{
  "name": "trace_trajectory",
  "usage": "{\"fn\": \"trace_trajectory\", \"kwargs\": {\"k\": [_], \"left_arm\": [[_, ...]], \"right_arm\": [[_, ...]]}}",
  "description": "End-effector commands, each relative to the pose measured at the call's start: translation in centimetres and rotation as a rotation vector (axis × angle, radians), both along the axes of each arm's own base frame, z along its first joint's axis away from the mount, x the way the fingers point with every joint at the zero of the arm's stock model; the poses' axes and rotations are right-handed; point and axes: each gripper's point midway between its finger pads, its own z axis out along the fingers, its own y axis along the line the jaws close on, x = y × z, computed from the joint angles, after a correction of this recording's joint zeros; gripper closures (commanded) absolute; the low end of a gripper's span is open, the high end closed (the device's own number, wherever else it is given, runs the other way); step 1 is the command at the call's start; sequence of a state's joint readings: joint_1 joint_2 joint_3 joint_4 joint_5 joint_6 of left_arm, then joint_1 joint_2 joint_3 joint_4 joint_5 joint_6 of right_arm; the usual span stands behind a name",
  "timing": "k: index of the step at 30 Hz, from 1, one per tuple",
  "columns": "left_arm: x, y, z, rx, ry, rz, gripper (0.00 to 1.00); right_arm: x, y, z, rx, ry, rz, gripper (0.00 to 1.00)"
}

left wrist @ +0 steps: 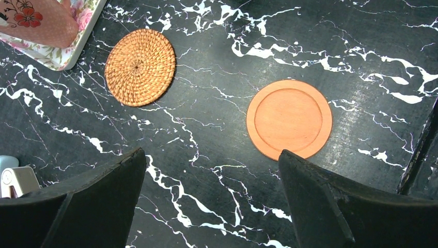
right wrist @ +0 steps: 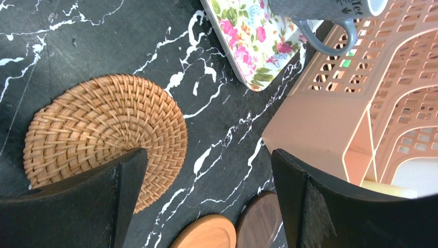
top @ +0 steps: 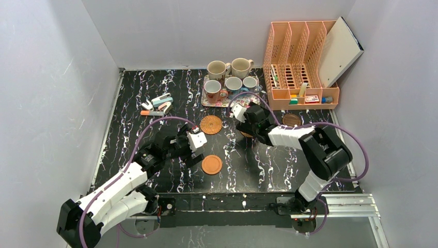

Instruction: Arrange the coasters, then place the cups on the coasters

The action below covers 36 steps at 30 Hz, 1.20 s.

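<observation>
Several cups [top: 233, 80] stand on the floral tray [top: 238, 99] at the back. A woven coaster [top: 210, 124] lies in front of the tray, and a smooth orange coaster [top: 212, 165] lies nearer me. My left gripper [top: 193, 150] [left wrist: 212, 154] hovers open and empty just left of the two. My right gripper [top: 241, 114] [right wrist: 206, 155] is open and empty too, low over the table near the tray's corner. In its wrist view its left finger overlaps a woven coaster [right wrist: 103, 124]. A smooth coaster [right wrist: 206, 233] and a dark wood coaster [right wrist: 261, 222] lie below. The dark coaster [top: 292, 120] sits just behind that arm.
A peach desk organizer [top: 299, 62] with a white board leaning in it stands at the back right, close to my right gripper [right wrist: 330, 124]. Small staplers and markers [top: 157, 106] lie at the back left. Grey walls enclose the black marble table.
</observation>
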<state>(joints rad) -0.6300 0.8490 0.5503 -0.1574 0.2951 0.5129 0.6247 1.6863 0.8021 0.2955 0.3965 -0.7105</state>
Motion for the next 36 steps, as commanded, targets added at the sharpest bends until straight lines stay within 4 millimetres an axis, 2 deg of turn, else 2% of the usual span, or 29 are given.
{"fn": "trace_trajectory", "kwargs": {"k": [1,3,6,8,11,14,18,24,29,33,36], "left_arm": [[0.1,0.2,0.1,-0.005,-0.017,0.007,0.02],[0.2,0.2,0.1,-0.007,-0.023,0.013,0.02],[0.5,0.4,0.1,-0.004,-0.029,0.030,0.02],[1.7,0.8,0.5,-0.007,-0.065,0.091,0.02],[5.0,2.0,1.3,-0.017,-0.152,0.266,0.02],[6.8,2.8,0.6,0.042,-0.145,0.360,0.02],[6.6,2.7,-1.0,0.082,-0.109,0.342,0.02],[5.6,2.6,0.3,0.029,-0.142,0.310,0.02],[5.3,2.4,-0.1,0.030,-0.133,0.285,0.02],[5.3,2.4,-0.5,0.048,-0.119,0.282,0.02],[5.2,2.5,-0.6,0.052,-0.118,0.280,0.02]], "right_arm": [[0.2,0.0,5.2,0.132,-0.113,-0.026,0.02],[-0.3,0.5,7.5,0.205,-0.149,0.008,0.02],[-1.2,1.0,8.1,0.241,-0.141,0.062,0.02],[-1.5,1.4,6.6,0.220,-0.086,0.086,0.02],[-1.4,1.0,3.8,0.164,-0.022,0.062,0.02],[-1.2,0.6,1.9,0.117,0.014,0.041,0.02],[-1.3,0.6,0.7,0.092,0.040,0.048,0.02],[-0.9,-0.1,-0.4,0.050,0.041,0.014,0.02],[-0.3,-0.6,-1.0,0.020,0.028,-0.019,0.02],[-0.1,-0.6,-0.2,0.031,0.008,-0.023,0.02],[-0.2,0.0,1.8,0.083,-0.007,-0.012,0.02]]}}
